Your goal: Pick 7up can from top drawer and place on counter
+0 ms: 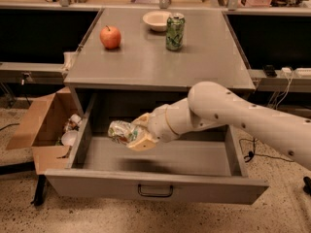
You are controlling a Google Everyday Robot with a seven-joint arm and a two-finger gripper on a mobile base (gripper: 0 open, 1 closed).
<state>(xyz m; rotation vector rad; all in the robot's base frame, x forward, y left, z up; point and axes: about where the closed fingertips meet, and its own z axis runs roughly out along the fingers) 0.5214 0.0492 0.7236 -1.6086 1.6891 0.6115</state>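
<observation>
At the left edge of the frame, a brown cardboard box [36,125] sits open on the floor. Just right of it, centre-left, I see the 7up can [120,131], crumpled silvery metal flecked with green. It appears to hang clear of the floor of the top drawer [155,188], a shallow grey box with a dark handle. The gripper [133,137] has its tan fingers [143,141] clenched on the can. I worry that the dented, slick body could twist loose, or clip the matte grey counter [146,67] edge overhead on the way out.
</observation>
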